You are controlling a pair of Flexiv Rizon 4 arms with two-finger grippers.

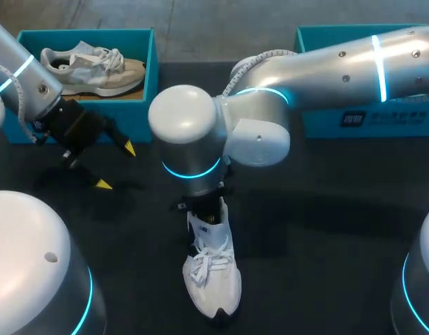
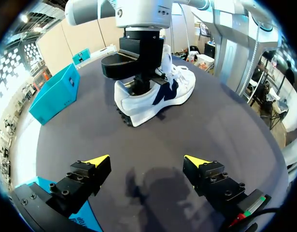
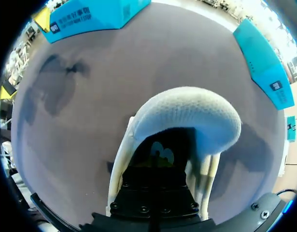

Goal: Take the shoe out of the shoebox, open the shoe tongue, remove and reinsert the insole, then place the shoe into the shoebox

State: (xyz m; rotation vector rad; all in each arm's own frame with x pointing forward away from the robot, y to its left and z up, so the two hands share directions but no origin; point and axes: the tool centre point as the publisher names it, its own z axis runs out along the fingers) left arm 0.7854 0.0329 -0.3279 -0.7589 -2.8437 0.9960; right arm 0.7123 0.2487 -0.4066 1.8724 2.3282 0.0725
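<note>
Right gripper (image 3: 155, 191) sits sunk in the white shoe (image 1: 213, 276) at lower centre, grip undeterminable; left gripper (image 1: 116, 166), spread open at left, should steady the toe during insole extraction.

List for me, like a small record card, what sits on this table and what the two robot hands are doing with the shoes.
white shoe: standing on the dark table, outside both boxes
right hand: reaches down into the white shoe's opening; its grip is hidden
left hand: open, empty, over bare table, apart from the shoe
second shoe: beige and grey, lying in the left teal box
right teal box: far side of the table; contents not visible
</note>
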